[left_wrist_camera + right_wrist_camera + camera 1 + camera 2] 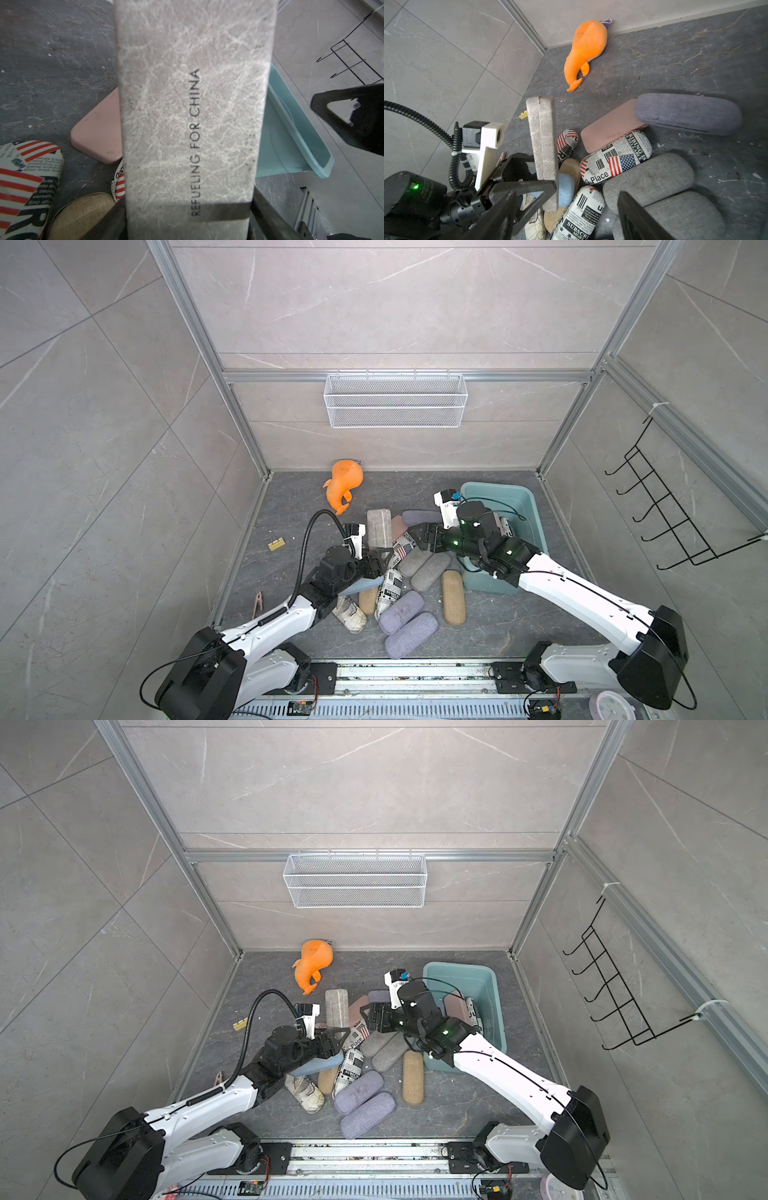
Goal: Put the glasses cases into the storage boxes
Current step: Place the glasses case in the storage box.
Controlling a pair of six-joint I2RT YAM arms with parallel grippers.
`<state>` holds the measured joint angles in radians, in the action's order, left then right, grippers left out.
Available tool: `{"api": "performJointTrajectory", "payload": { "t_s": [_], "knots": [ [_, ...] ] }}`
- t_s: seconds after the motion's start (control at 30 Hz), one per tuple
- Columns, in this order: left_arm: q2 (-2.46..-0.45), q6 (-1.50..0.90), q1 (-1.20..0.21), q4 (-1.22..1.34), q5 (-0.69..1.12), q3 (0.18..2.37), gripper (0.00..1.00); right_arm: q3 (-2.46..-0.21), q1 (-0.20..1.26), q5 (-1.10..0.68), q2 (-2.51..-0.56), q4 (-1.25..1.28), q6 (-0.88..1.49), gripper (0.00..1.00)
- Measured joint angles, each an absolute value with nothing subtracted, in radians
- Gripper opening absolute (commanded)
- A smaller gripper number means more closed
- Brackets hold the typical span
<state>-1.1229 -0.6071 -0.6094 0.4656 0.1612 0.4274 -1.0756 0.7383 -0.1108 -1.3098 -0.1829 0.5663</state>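
My left gripper [381, 556] is shut on one end of a flat grey marbled glasses case [379, 526] printed "REFUELING FOR CHINA" [193, 104]. The case sticks up above the pile [543, 137]. My right gripper [417, 539] hangs open over the pile, just left of the teal storage box [528, 506], with nothing between its fingers [633, 216]. Several cases lie heaped on the floor: a flag-print one [614, 160], grey ones [424, 566], lilac ones [402, 614], a tan one [453, 602] and a pink one [610, 126]. In a top view, a pink case [455, 1006] and a newspaper-print case [473, 1015] lie inside the box.
An orange plush toy [344, 485] lies near the back wall. A white wire basket [395, 400] hangs on that wall and a black hook rack [665, 510] on the right wall. A small yellow piece [275, 544] and a clothespin [258, 601] lie at the left.
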Motion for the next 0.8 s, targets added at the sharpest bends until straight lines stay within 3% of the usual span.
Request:
{"api": "performJointTrajectory", "payload": {
  "t_s": [0.2, 0.8],
  "knots": [
    [-1.123, -0.614, -0.611, 0.479, 0.187, 0.427, 0.59, -1.145, 0.763, -0.132, -1.384, -0.173, 0.566, 0.79],
    [-1.082, -0.619, -0.616, 0.472, 0.221, 0.427, 0.60, -1.324, 0.812, -0.109, -1.617, -0.190, 0.543, 0.60]
  ]
}}
